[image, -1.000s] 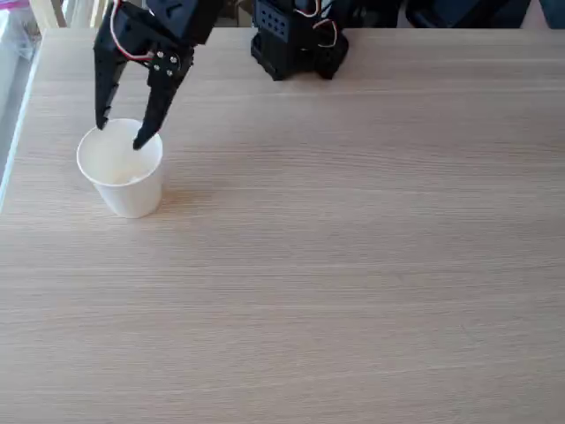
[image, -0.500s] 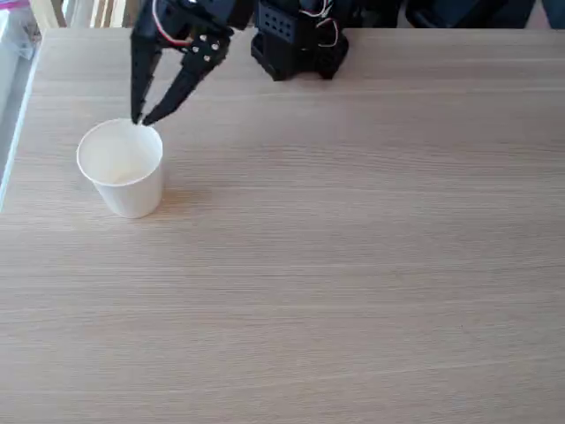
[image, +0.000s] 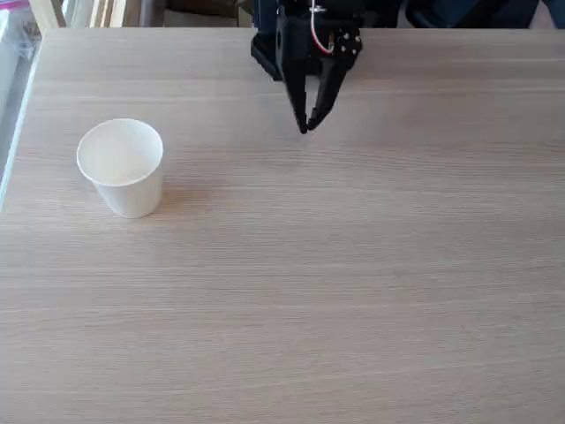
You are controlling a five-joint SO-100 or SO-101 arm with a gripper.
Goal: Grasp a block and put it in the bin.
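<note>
Bin (image: 121, 168): white paper cup, tapered, rolled rim, plain sides. Standing upright on the desk (image: 353, 283), mouth up, toward the left side of the fixed view. Interior pale; whether a block lies inside cannot be told from this angle. A faint shadow falls on the desk just right of the cup's base.

Pincer (image: 305, 125): black, two fingers, pointing down toward the desk, well to the right of the bin and farther back. Fingers drawn together at the tips, nothing seen between them. Tips hang close over the desk surface; contact with the desk cannot be told. Red and white wires run across the pincer's upper body.

Arm base (image: 265, 40): black housing at the back edge of the desk, directly behind the pincer, up and to the right of the bin.

Desk: light wood grain, running the full width of the view; bare surface in front of and to the right of the bin.

Background: pale wooden slats (image: 53, 11) beyond the desk's back edge, above and left of the bin.
</note>
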